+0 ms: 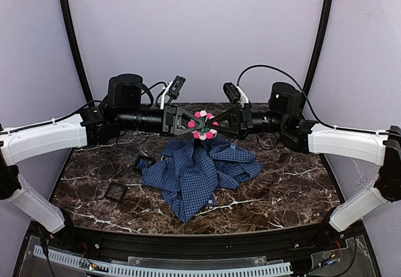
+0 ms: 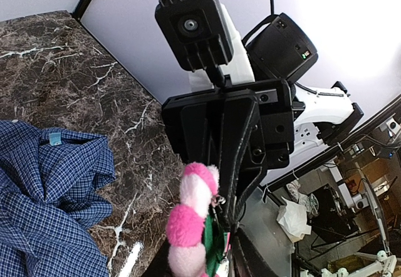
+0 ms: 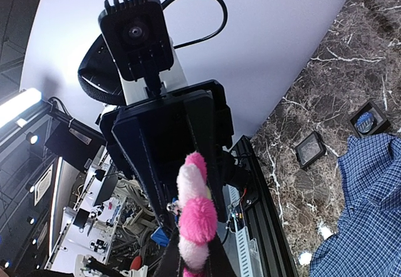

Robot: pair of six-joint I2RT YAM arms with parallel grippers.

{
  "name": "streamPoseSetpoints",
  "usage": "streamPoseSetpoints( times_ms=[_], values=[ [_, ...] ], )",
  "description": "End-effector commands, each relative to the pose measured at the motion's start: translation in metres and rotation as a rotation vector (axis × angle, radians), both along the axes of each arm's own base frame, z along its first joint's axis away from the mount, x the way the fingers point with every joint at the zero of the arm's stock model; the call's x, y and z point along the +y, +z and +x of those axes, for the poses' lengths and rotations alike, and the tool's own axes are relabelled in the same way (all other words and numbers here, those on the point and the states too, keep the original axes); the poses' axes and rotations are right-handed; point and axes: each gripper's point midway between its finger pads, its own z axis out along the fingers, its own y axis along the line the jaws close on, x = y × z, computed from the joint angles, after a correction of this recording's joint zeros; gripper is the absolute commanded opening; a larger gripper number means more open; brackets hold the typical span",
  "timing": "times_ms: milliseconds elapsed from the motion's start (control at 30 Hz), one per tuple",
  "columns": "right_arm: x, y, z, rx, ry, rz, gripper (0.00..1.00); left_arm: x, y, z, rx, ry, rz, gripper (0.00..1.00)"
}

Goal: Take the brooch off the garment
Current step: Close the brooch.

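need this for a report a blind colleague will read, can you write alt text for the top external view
Reaching in from either side, the left gripper and right gripper meet at a pink flower brooch above a crumpled blue checked shirt on a dark marble table. Two small black trays lie left of the shirt.

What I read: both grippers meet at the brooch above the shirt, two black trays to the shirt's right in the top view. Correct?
No: in the top view the black trays sit left of the shirt, not right. The rest holds: left gripper and right gripper meet at the brooch above it.
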Motion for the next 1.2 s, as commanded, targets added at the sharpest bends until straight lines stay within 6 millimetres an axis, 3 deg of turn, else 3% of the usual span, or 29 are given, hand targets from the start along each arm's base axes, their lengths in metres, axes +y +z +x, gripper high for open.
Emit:
streamPoseSetpoints(
  times_ms=[0,533,833,933,1000,1167],
  values=[
    [-0.002,0.007,-0.006,-0.01,0.001,0.014,0.0,0.008,0.011,0.003,-0.047,0.039,-0.02,0.27],
    [-0.006,0.01,-0.007,-0.014,-0.005,0.04,0.0,0.021,0.009,0.011,-0.062,0.13,0.001,0.24],
    [-0.005,0.012,-0.009,-0.019,0.012,0.046,0.0,0.014,0.01,0.01,-0.06,0.09,-0.006,0.24],
    [-0.006,0.013,-0.007,-0.018,-0.002,0.048,0.0,0.012,0.013,0.006,-0.073,0.066,-0.017,0.33],
    [-0.006,0.014,-0.004,-0.02,-0.022,0.051,0.0,0.014,0.013,0.005,-0.091,0.067,-0.012,0.52],
    [-0.012,0.016,0.012,-0.004,-0.095,0.058,0.0,0.027,0.003,0.003,-0.137,0.091,0.064,0.71]
  ],
)
